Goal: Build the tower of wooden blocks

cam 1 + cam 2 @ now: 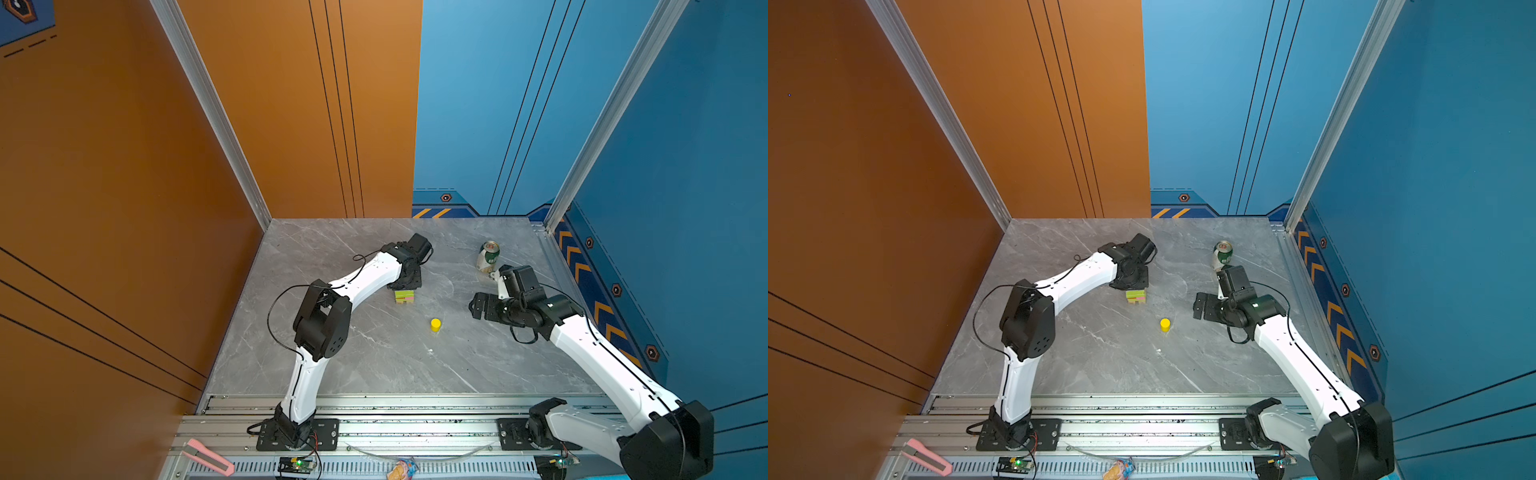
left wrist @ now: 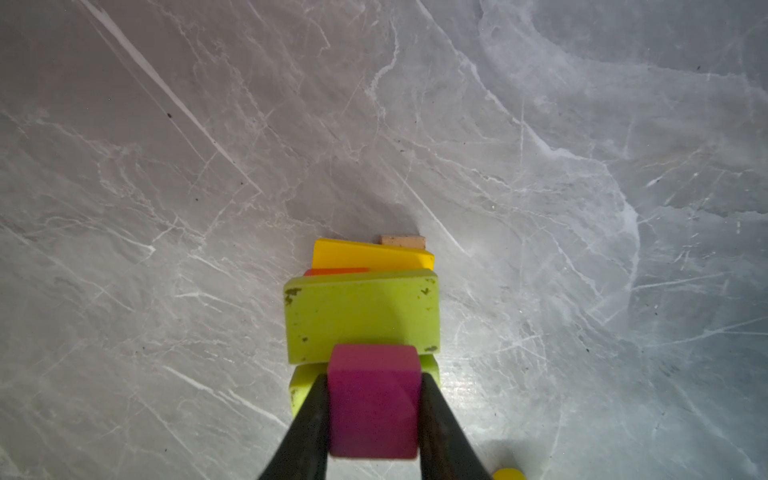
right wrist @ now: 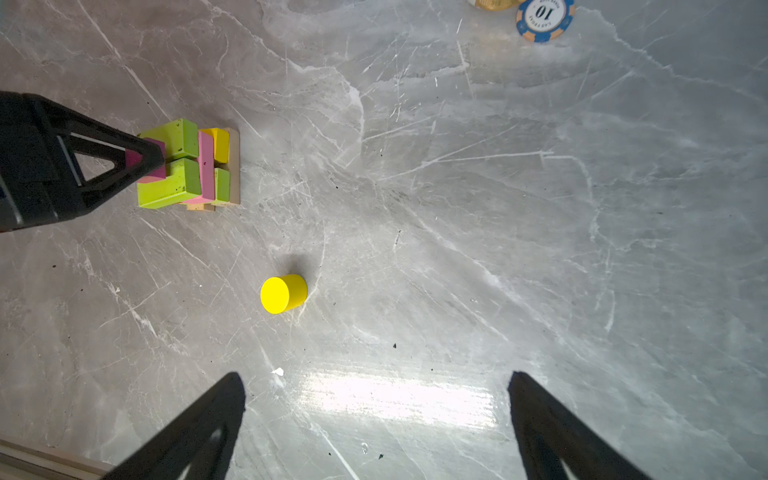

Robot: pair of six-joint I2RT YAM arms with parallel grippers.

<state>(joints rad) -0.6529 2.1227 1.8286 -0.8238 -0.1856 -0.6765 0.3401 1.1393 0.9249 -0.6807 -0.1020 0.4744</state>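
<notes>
The left gripper (image 2: pixel 374 379) is clenching the magenta cube (image 2: pixel 373 411) at the top of the tower (image 3: pixel 189 166), probably steadying its placement; the right gripper (image 3: pixel 376 376) is hanging wide open near the lone yellow cylinder (image 3: pixel 282 294), probably readying to fetch it.

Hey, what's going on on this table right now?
The left gripper is shut on the magenta cube, holding it at the top of the tower of coloured blocks; whether it rests there yet is unclear. The right gripper hangs open above the table, holding nothing. The yellow cylinder stands alone on the table, not yet stacked.
</notes>
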